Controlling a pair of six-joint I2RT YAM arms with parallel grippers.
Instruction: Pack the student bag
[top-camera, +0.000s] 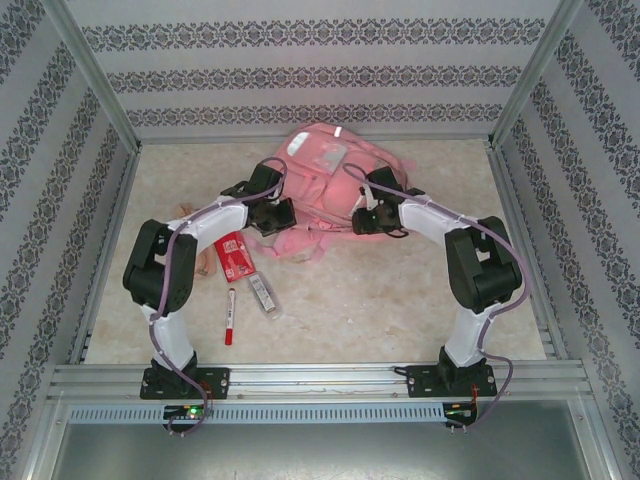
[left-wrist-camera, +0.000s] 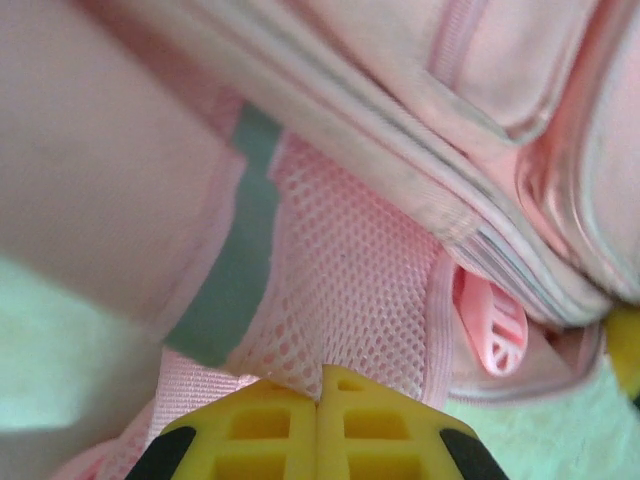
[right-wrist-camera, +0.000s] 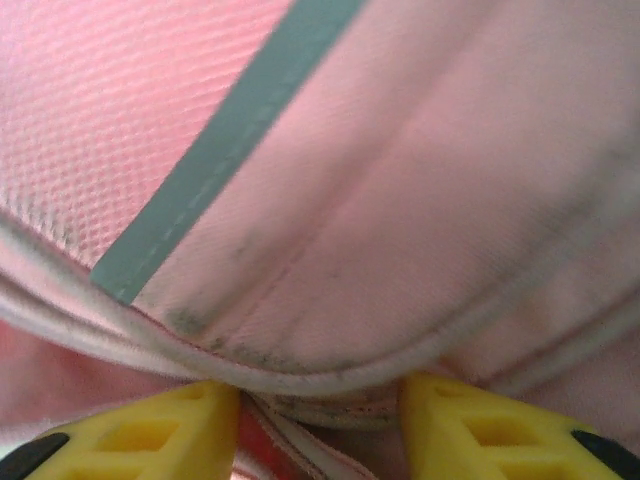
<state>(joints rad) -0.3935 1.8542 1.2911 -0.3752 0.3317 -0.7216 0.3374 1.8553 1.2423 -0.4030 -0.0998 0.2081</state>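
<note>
Student bag (top-camera: 318, 165): from the top view you see it slumped on the far middle of the counter (top-camera: 420, 310), between the two arms. The left end effector (top-camera: 272, 215) is at its near left side and the right end effector (top-camera: 368, 218) at its near right side, both against the pink fabric. A red packet (top-camera: 235, 257) lies nearer to the bases than the left end effector, with a red marker (top-camera: 230, 318) nearer still; both are apart from the bag.

Left wrist view: the yellow fingers (left-wrist-camera: 260, 425) meet, and the bag's mesh panel (left-wrist-camera: 340, 290) runs down into the seam between them, so you have it pinched. A grey strip (left-wrist-camera: 235, 270) runs up to the left of the mesh; a pink zipper pull (left-wrist-camera: 490, 328) hangs to the right.

Right wrist view: the fingers (right-wrist-camera: 160, 430) stand apart, with a piped fold (right-wrist-camera: 320, 385) of the bag in the gap. You cannot tell whether they press on it. A grey band (right-wrist-camera: 220, 150) crosses the fabric above.
</note>
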